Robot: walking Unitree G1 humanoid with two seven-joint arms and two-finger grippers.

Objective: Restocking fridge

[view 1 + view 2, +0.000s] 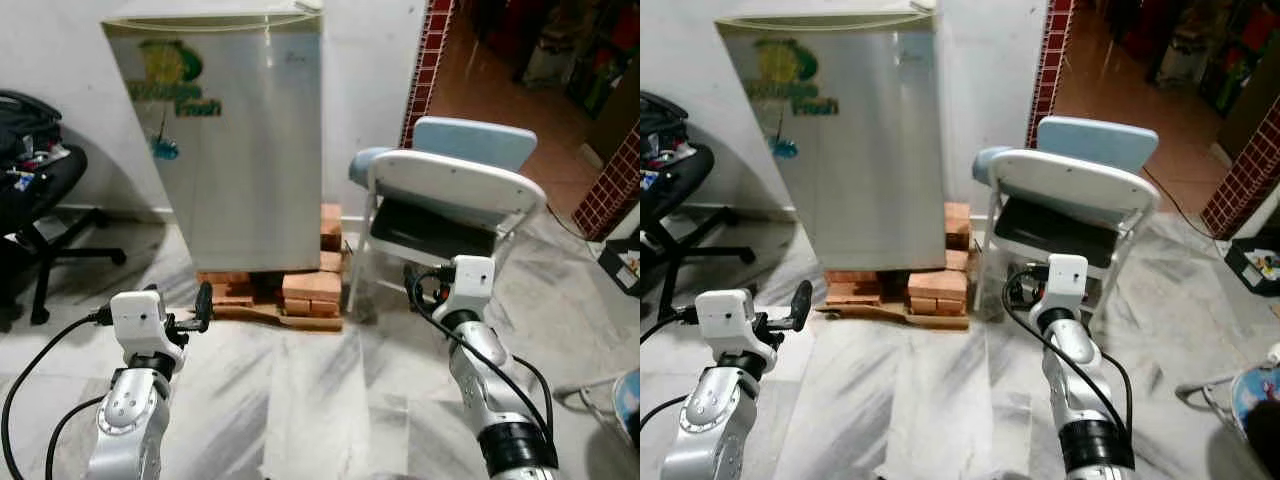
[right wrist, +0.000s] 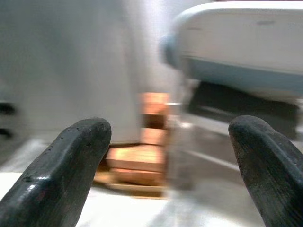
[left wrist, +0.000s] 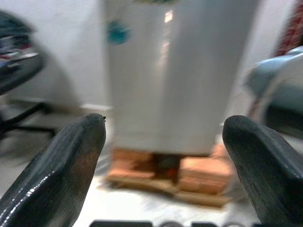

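A small silver fridge (image 1: 250,150) with a green logo stands shut against the wall, raised on a stack of bricks (image 1: 312,288). My left gripper (image 1: 204,303) is held low in front of the fridge, some way back from it. In the left wrist view its fingers (image 3: 71,165) are spread wide, open and empty, pointing at the fridge door. My right gripper (image 1: 410,280) hovers near the leg of a folding chair (image 1: 455,185). It is also open and empty, and its fingers (image 2: 71,161) frame the bricks and the chair seat.
The white and blue folding chair stands just right of the fridge. A black office chair (image 1: 40,180) with clutter sits at the left. A doorway (image 1: 500,50) with red-tiled edges opens behind the chair. A dark box (image 1: 622,265) lies on the marble floor (image 1: 320,390) at far right.
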